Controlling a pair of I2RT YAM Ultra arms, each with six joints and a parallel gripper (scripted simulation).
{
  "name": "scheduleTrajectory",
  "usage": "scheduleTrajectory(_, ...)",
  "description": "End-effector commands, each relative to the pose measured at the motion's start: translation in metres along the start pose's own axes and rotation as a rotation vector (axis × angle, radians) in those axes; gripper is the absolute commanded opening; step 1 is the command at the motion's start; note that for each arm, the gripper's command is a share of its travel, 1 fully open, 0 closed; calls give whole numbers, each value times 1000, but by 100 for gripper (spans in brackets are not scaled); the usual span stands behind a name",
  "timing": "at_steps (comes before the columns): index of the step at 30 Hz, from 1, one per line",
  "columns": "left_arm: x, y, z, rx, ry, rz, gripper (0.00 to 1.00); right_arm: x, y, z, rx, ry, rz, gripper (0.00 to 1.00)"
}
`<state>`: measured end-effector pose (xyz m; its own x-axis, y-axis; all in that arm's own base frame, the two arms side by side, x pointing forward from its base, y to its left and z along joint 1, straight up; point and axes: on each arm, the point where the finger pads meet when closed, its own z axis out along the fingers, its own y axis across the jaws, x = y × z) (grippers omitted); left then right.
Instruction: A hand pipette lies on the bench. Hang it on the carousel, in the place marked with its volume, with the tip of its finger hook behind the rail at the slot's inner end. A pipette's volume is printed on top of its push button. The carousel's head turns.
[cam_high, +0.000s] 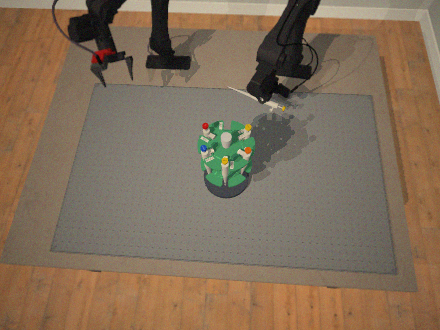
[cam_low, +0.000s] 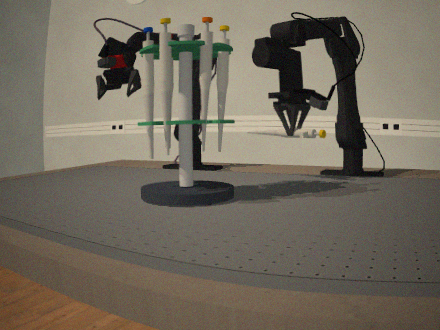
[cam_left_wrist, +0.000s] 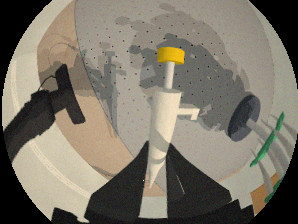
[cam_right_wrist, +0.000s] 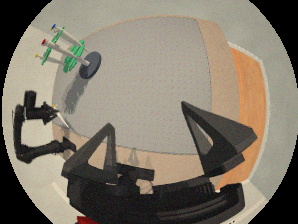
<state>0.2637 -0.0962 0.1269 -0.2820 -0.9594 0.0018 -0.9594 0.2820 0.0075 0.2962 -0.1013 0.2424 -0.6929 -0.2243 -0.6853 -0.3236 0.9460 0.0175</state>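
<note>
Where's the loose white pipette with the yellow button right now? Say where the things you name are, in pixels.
The white pipette (cam_high: 274, 105) (cam_low: 309, 134) (cam_left_wrist: 164, 117) is between the left gripper's (cam_high: 262, 100) (cam_low: 291, 134) (cam_left_wrist: 154, 172) fingers, held off the bench.

Two matte black, multi-jointed robot arms (cam_high: 289, 42) (cam_low: 345, 90) (cam_high: 102, 30) (cam_low: 142, 42) have blocky joints and thin, dark looping cables (cam_high: 316, 62) (cam_low: 363, 45). One bears a bright red patch (cam_high: 103, 55) (cam_low: 118, 61) near its black gripper (cam_high: 119, 81) (cam_low: 116, 93) (cam_right_wrist: 146, 115), whose angular, tapering fingers have triangular cutouts.

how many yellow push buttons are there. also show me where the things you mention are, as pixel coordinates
3. One yellow button (cam_high: 283, 108) (cam_low: 322, 133) (cam_left_wrist: 171, 55) (cam_right_wrist: 53, 106) is on the pipette in the left pincer (cam_high: 262, 101) (cam_low: 291, 134) (cam_left_wrist: 157, 145) (cam_right_wrist: 58, 112); two hang on the carousel (cam_high: 215, 179) (cam_low: 186, 100) (cam_left_wrist: 244, 117) (cam_right_wrist: 90, 65), either side of the orange one (cam_high: 248, 150) (cam_low: 207, 20). None seems hidden from above.
</note>
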Motion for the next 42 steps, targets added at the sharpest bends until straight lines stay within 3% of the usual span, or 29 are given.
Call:
scheduleTrajectory(1, 6, 7, -9, 16, -6, -26, 12, -9, -3, -6, 12, -37, -25, 100)
scheduleTrajectory(13, 47, 3, -18, 44, 2, -26, 12, -9, -3, -6, 12, -37, -25, 100)
scheduleTrajectory(18, 57, 4, -8, 10, -7, -26, 12, -9, -3, -6, 12, -37, -25, 100)
scheduleTrajectory(29, 62, 4, -14, 27, -3, 378, 12, -9, -3, -6, 12, -37, -25, 100)
scheduleTrajectory(34, 62, 4, -14, 27, -3, 381, 12, -9, -3, -6, 12, -37, -25, 100)
scheduleTrajectory(42, 62, 4, -14, 27, -7, 675, 12, -9, -3, -6, 12, -37, -25, 100)
